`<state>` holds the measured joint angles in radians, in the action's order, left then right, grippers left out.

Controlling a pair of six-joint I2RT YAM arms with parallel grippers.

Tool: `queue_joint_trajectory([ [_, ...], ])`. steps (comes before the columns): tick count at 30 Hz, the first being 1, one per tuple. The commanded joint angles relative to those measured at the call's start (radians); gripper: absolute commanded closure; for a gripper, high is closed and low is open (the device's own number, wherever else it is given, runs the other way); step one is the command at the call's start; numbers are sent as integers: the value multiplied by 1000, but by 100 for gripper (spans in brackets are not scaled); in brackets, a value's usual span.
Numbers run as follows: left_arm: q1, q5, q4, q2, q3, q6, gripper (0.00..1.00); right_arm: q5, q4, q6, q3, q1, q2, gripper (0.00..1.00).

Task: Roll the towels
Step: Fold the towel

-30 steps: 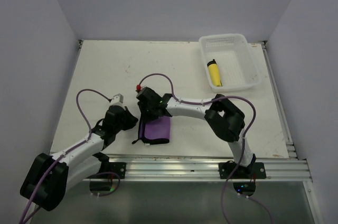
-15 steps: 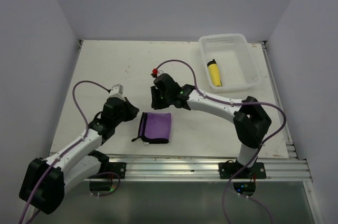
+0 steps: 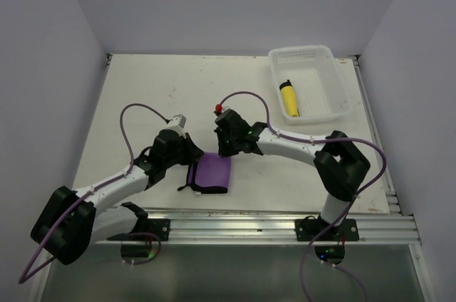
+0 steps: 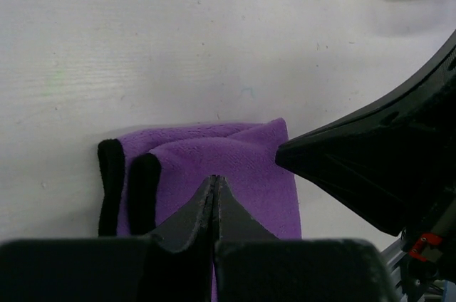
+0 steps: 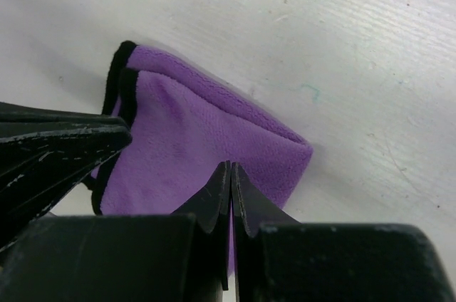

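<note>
The purple towel (image 3: 213,174) lies folded flat on the table near the front edge, its black edging on the left. It also shows in the left wrist view (image 4: 235,156) and the right wrist view (image 5: 182,138). My left gripper (image 3: 195,159) is shut, its tips (image 4: 214,178) down over the towel's far left part. My right gripper (image 3: 224,151) is shut, its tips (image 5: 229,167) over the towel's far right corner. Nothing shows between either pair of jaws. The yellow cylinder with a black cap lies in the white basket (image 3: 303,50).
The white basket stands at the back right corner. An aluminium rail (image 3: 285,225) runs along the table's front edge. Each gripper's fingers show in the other's wrist view, close together over the towel. Grey walls close in the left, right and back.
My left gripper has moved right, onto the towel's far left part. My right gripper lifted away toward the back, then came down again at the towel's far right corner. The towel has barely moved.
</note>
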<state>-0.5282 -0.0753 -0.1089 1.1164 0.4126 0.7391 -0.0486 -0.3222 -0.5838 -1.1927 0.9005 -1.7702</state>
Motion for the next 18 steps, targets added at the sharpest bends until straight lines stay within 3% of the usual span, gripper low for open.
queue_joint_trajectory([
  [1, -23, -9, -80, 14, 29, -14, 100, -43, 29, -8, 25, -11, 46, 100],
  [9, -27, 12, -107, 77, -27, 5, 100, -42, 60, -21, 79, -17, 40, 100],
  [18, -27, 147, -46, 163, -29, 16, 100, -34, 83, -22, 107, -22, 6, 100],
])
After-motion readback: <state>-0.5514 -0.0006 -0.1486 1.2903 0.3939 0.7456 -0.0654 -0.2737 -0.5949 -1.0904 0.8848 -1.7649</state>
